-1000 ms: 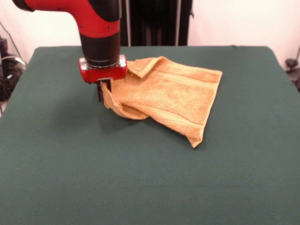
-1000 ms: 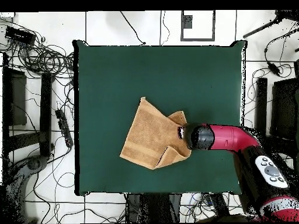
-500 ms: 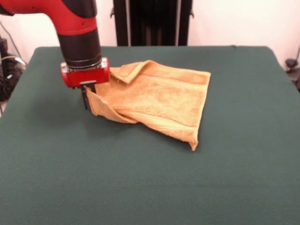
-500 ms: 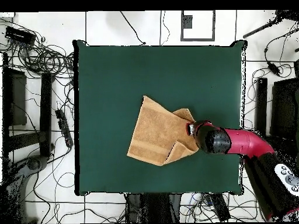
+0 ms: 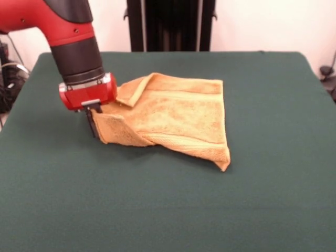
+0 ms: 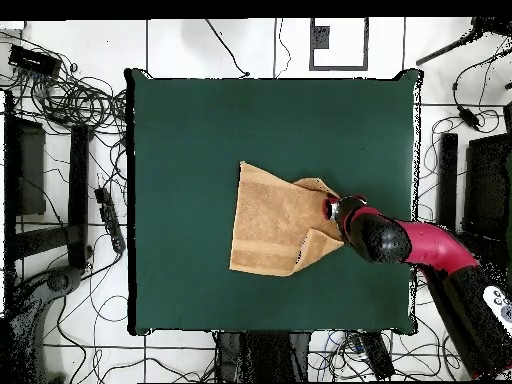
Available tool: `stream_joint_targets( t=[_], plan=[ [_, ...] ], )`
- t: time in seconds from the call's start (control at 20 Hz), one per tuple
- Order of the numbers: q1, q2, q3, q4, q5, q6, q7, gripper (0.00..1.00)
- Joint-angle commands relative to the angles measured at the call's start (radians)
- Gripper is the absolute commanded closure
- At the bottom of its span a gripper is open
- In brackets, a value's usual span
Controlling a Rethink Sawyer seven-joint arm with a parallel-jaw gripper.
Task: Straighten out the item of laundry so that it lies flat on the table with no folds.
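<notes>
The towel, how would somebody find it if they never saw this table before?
Look at the big dark green table. On it lies just one soft thing: an orange-tan towel, rumpled, with a corner folded over. The red and black arm's end effector is pinching one of its corners, and nothing else on the table is orange or cloth.

The dark green table (image 5: pixel 173 210) fills the front view, its felt cloth running bare to every edge. One thing lies on it: the orange-tan towel (image 5: pixel 178 115), sitting left of centre toward the far side. Its right part lies flat on the cloth, its left side is bunched and folded over.
</notes>
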Motion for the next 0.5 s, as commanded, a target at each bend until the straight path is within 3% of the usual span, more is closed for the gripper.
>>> stream_joint_targets(
  t=[0.05, 0.25, 0.5],
  plan=[
    [-0.006, 0.134, 0.204, 0.014, -0.067, -0.072, -0.18, 1.0],
    [-0.005, 0.137, 0.194, 0.022, -0.061, -0.032, -0.131, 1.0],
    [-0.014, 0.179, 0.174, 0.02, 0.057, 0.096, -0.064, 1.0]
  ],
)
